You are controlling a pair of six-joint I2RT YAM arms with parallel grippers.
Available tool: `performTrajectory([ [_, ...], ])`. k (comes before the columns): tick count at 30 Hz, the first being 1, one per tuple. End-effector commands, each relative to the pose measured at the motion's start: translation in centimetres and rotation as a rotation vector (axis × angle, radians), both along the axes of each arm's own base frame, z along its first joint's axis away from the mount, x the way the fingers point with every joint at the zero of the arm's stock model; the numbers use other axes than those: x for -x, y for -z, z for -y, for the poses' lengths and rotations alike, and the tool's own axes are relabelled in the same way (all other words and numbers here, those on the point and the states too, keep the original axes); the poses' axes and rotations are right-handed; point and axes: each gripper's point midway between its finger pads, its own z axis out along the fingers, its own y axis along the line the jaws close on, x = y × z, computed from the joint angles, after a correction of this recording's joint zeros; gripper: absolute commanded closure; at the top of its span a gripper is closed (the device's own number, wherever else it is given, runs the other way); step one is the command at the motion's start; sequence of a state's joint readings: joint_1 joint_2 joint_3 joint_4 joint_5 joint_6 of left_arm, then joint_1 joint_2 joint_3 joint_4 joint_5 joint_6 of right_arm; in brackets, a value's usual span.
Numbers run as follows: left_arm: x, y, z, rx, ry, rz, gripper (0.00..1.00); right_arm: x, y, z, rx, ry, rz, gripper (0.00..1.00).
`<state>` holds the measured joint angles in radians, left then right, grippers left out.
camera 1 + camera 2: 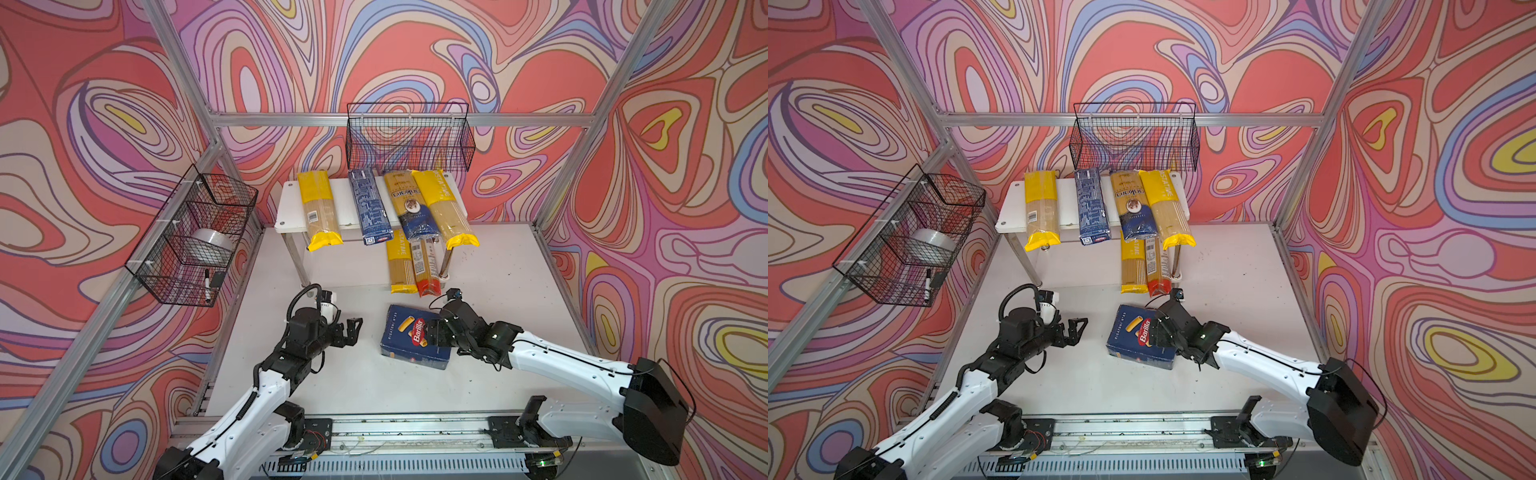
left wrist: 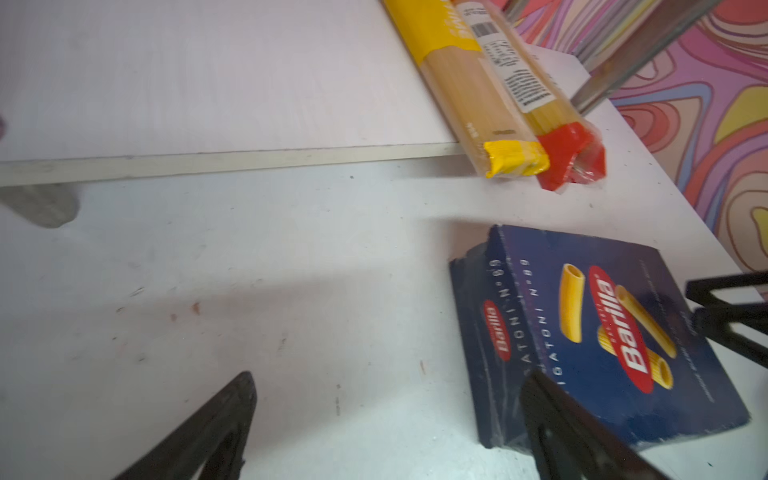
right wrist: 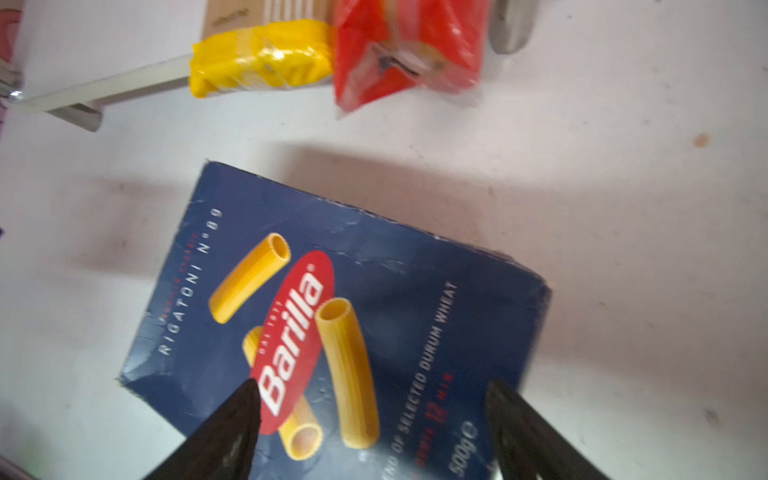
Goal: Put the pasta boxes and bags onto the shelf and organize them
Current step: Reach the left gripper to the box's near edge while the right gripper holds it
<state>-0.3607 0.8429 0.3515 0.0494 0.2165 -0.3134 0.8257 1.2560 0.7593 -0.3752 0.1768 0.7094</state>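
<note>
Blue Barilla box (image 1: 400, 344) lies flat, top end apparently facing left.

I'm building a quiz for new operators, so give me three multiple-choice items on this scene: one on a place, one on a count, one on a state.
1. Where is the Barilla box?
A. on the top tier
B. flat on the table
C. held in the air

2. How many packs lie on the top tier?
A. four
B. two
C. six

3. The jaws of the right gripper are:
A. shut on the box
B. shut on nothing
C. open above the box

1 B: it lies flat on the table in both top views.
2 A: yellow packet, blue box, ankara bag, second yellow packet.
3 C: the right wrist view shows them apart over its face.
</note>
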Motion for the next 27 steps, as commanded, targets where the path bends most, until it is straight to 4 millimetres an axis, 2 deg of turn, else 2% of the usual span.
performTrajectory([
  [1, -0.4, -1.6, 1.5, 0.031, 0.048, 0.101, 0.0, -0.8, -0.9, -2.2, -0.043, -0.071, 0.026, 0.12],
  [8, -1.6, -0.4, 3.2, 0.078, 0.09, 0.065, 0.0, -0.9, 0.2, -3.2, -0.046, -0.091, -0.013, 0.11],
  [16, -1.8, 1.4, 4.8, 0.112, 0.124, 0.022, 0.0, -0.4, -0.1, -3.9, -0.128, -0.11, 0.003, 0.1],
  [20, -1.1, 2.0, 6.2, 0.141, 0.172, -0.004, 0.0, -0.4, 0.2, -5.0, -0.159, -0.147, -0.004, 0.11],
  [24, 0.4, 2.7, 7.4, 0.118, 0.205, -0.018, 0.0, -0.3, 0.5, -6.4, -0.185, -0.186, -0.034, 0.1],
  [27, 1.2, 3.1, 7.2, 0.12, 0.188, -0.048, 0.0, -0.3, 0.6, -7.2, -0.194, -0.204, -0.045, 0.1],
])
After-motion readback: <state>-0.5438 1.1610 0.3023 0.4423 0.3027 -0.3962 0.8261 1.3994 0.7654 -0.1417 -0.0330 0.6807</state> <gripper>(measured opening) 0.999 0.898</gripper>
